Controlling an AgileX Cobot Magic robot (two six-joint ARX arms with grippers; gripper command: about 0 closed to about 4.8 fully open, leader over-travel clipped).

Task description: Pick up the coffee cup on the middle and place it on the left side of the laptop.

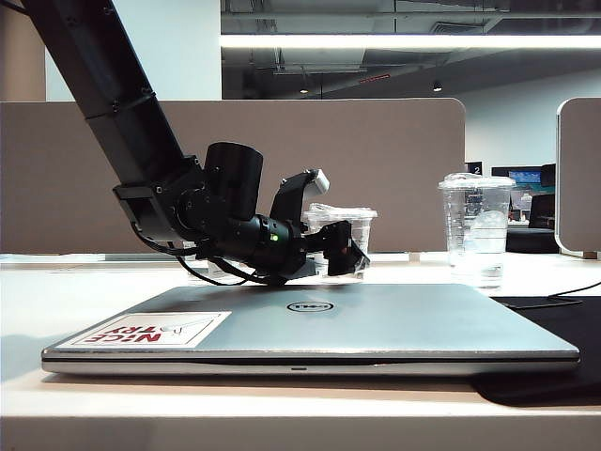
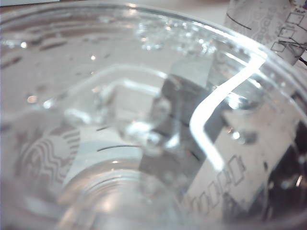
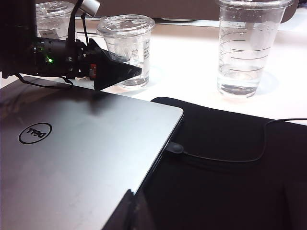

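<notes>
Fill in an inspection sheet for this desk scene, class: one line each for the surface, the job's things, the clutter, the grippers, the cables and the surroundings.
Surface: white desk; black mat under the laptop's right edge.
Job's things: coffee cup upright, lidded, behind the closed laptop.
Clutter: tall cup at right; labelled cup at left.
Grippers: left gripper open, reaching over the laptop at the coffee cup; right gripper not in view.
Cables: black cable plugged into the laptop, lying on the mat.
Surroundings: grey partition; office behind.
</notes>
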